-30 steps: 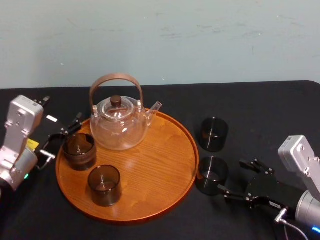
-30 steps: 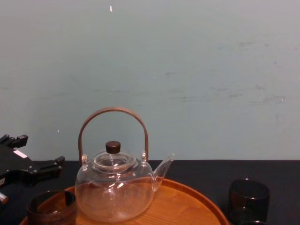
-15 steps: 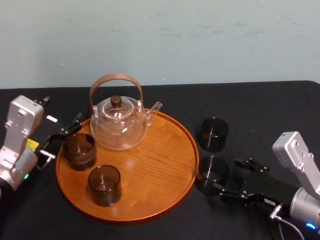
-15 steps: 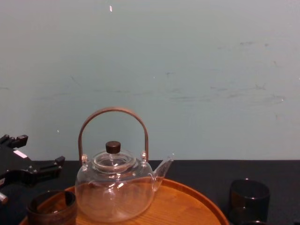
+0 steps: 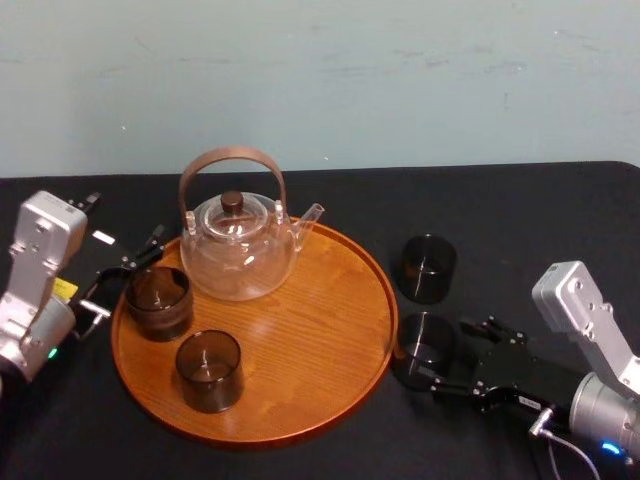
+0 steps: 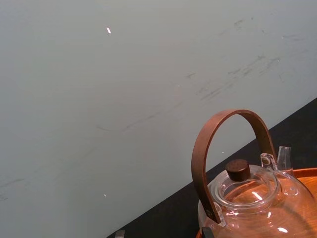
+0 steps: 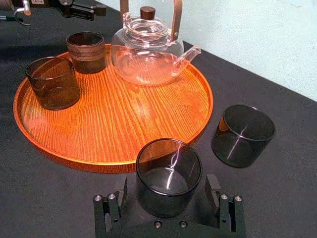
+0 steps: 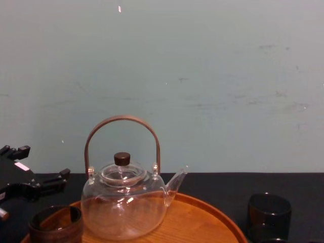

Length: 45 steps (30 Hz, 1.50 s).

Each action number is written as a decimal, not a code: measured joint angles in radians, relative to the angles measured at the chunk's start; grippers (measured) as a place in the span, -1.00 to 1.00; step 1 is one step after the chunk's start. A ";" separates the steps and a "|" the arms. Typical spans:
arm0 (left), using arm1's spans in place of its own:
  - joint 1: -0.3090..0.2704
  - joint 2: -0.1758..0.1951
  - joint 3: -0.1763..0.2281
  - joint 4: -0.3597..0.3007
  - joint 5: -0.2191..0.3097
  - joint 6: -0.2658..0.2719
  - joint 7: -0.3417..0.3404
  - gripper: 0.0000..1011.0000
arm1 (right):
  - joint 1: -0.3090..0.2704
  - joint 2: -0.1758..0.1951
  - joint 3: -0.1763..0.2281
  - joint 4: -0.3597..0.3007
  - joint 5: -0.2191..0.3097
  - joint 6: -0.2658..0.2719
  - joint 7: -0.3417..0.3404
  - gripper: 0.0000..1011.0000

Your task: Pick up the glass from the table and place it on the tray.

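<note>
The glass [image 5: 422, 348], a dark smoked tumbler, stands on the black table just right of the tray [image 5: 300, 325]. My right gripper [image 5: 440, 354] is open, and the right wrist view shows the glass [image 7: 168, 171] standing between its fingers [image 7: 108, 210], one on each side. The tray [image 7: 114, 119] is round, orange-brown wood with a low rim. My left gripper [image 5: 130, 272] rests open at the tray's left edge, beside a brown glass [image 5: 158, 300].
A second dark glass [image 5: 428, 267] stands on the table just behind the first one. On the tray are a clear glass teapot [image 5: 238, 248] with a brown arched handle and two smoked glasses [image 5: 208, 370]. The tray's right half is bare.
My right gripper has slid left toward the tray, so its open fingers now flank the near glass. The left arm and everything on the tray have stayed still.
</note>
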<state>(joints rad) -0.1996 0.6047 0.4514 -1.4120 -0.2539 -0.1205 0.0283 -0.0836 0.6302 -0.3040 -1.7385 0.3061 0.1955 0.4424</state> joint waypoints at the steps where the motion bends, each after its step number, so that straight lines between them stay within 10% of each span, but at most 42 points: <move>1: 0.000 0.000 0.000 0.000 0.000 0.000 0.000 0.98 | 0.001 0.000 -0.001 0.001 0.000 0.000 0.000 0.98; 45: 0.000 0.000 0.000 0.000 0.000 0.000 0.000 0.98 | 0.104 -0.036 -0.063 0.078 -0.013 0.037 0.010 0.98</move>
<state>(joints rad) -0.1995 0.6047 0.4514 -1.4120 -0.2539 -0.1205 0.0283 0.0200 0.5938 -0.3672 -1.6600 0.2929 0.2323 0.4522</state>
